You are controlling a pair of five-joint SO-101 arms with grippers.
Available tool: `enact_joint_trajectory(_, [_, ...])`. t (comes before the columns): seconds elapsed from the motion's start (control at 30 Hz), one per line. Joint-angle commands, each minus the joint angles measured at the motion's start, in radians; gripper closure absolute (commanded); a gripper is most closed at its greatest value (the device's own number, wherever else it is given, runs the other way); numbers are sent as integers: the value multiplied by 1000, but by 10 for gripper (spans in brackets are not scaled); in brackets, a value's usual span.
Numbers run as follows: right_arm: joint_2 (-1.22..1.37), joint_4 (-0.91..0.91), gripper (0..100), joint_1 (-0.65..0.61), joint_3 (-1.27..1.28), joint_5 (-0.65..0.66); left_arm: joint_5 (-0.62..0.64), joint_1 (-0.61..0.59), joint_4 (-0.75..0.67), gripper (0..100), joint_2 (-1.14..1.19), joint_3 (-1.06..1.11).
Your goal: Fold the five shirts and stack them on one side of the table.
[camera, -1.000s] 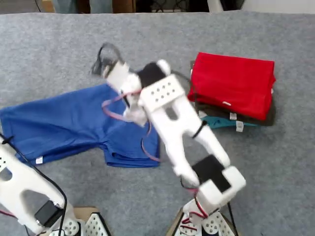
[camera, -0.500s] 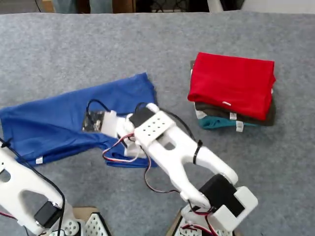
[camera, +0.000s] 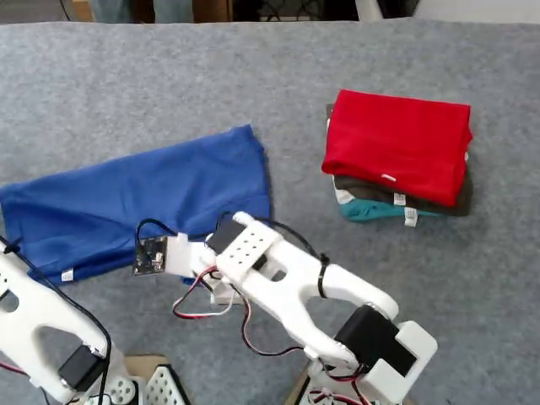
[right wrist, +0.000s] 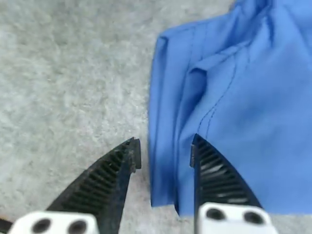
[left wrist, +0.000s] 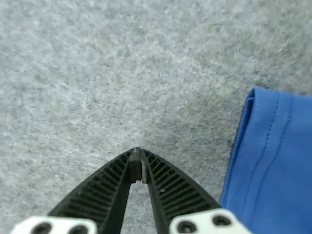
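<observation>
The right claw (right wrist: 163, 152) hangs released over the grey worktop (left wrist: 122, 73), its two fingers set apart with a folded edge of the blue shirt (right wrist: 243, 97) lying between them. One finger is over bare worktop and the other over the cloth, and neither visibly grips it. The rest of the blue shirt spreads flat away from this claw. The left claw (left wrist: 137, 163) is clenched, its tips meeting on nothing. It sits above bare worktop, with a hemmed edge of the blue shirt just beside it and not touching. The stack (camera: 396, 181) of folded shirts, with the red shirt (camera: 396, 148) on top and dark and teal layers beneath, lies well apart from both claws.
</observation>
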Motion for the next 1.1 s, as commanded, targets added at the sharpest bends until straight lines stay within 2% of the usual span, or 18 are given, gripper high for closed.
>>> enact_joint_trajectory(0.0, [-38, -43, 815, -9, 25, -9, 15, 13, 5, 971, -18, -45])
enact_joint_trajectory(0.13, [-38, -55, 815, -9, 39, -6, 15, 13, 5, 971, -17, -45])
enact_joint_trajectory(0.37, [-104, 37, 817, -12, 4, -5, 15, 8, 5, 971, -17, -45])
enact_joint_trajectory(0.53, [-137, 15, 815, -12, 2, -5, 15, 2, 5, 971, -17, -45])
enact_joint_trajectory(0.8, [50, -101, 815, -12, -10, -9, 15, 4, 5, 971, -17, -45])
enact_joint_trajectory(1.07, [120, -91, 819, -11, -27, -2, 15, 4, 5, 971, -17, -45])
